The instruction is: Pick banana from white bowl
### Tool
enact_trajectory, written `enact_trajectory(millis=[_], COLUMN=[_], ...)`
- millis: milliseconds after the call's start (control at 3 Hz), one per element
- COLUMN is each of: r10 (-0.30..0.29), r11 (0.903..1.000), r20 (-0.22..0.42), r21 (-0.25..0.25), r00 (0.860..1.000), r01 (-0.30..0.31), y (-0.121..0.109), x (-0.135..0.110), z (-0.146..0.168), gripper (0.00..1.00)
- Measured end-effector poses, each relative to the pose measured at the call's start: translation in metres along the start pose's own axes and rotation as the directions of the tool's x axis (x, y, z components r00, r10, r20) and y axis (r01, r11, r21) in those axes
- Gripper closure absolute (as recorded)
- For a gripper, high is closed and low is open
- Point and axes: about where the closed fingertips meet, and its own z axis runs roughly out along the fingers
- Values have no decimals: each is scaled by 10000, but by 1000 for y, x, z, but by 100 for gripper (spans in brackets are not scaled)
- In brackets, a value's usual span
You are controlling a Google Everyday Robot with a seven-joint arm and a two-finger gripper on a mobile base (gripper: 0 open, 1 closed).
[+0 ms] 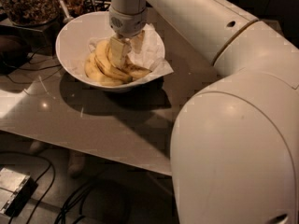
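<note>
Your pincer [122, 54] is down inside the white bowl [70, 41], hanging straight from the wrist above the fruit; its lower end sits right against the pile of bananas, and from this angle you cannot tell whether it is apart or clamped on anything.

The banana [133, 70] lies in the bowl, curving from under the pincer out toward the right rim; its tip there is darkened with brown; you cannot tell whether the pincer touches this one or a neighbour. The shorter yellow bananas [96, 70] lie just beside it on the left, pressed together along the bowl's near wall.

Crumpled white paper [152, 50] lines the bowl; a corner of it spills over the right rim, above the counter [93, 120]. The bowl stands on the counter toward its far left part and throws a dark shadow on the glossy top in front of it.

Behind the bowl, at the upper left, you have a dark container of brown nuts [25, 3], near the bowl but apart from it.

The white arm [233, 125] fills the right side of the view; it rises from the lower right and reaches across to the bowl. On the floor below the counter's near edge lie black cables [70, 204]; a small grey box [11, 188] sits at the lower left.
</note>
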Motion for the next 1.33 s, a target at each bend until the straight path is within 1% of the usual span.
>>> enact_trajectory(millis=[333,667,1333], r10=[87,216,222], r11=[9999,9997,9997], r20=[-231,-456,-458], r21=[-68,-116,-113], r00=[9997,9987,9987], r01=[-88,-221,-227], y=[-2,-6,-7], x=[1,3,3], z=[12,24,22], gripper=[46,44,85])
